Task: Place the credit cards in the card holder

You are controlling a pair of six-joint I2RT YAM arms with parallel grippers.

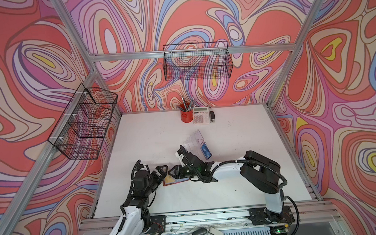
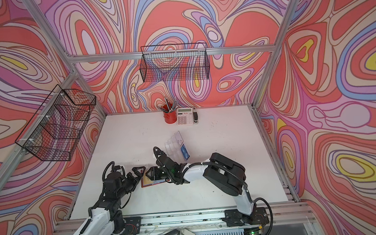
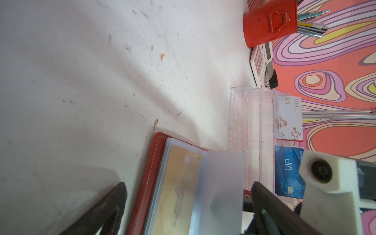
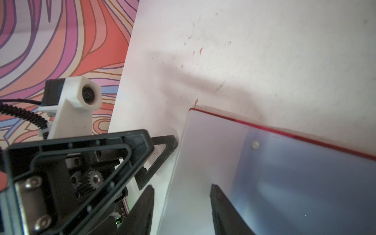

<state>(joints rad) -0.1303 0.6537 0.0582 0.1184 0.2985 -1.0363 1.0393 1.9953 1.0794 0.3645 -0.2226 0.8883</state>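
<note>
While red card holder [image 3: 156, 154] lies open on table [image 1: 161, 133] between both arms | yellow-gold card [image 3: 179, 173] inside it | blue card [image 3: 289, 168] in clear stand [image 3: 240, 114] | left gripper [image 3: 188, 184] jaws wide apart | right gripper [image 4: 182, 185] jaws part-open astride raised sleeve leaf [image 4: 203, 152]

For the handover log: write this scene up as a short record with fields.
left gripper: open, over the red card holder
right gripper: jaws partly apart astride a raised translucent sleeve; grip unclear
gold card: inside a holder sleeve
blue card: standing in the clear stand
white card: in the same stand, not yet in the holder
table back: red pen cup, calculator
</note>
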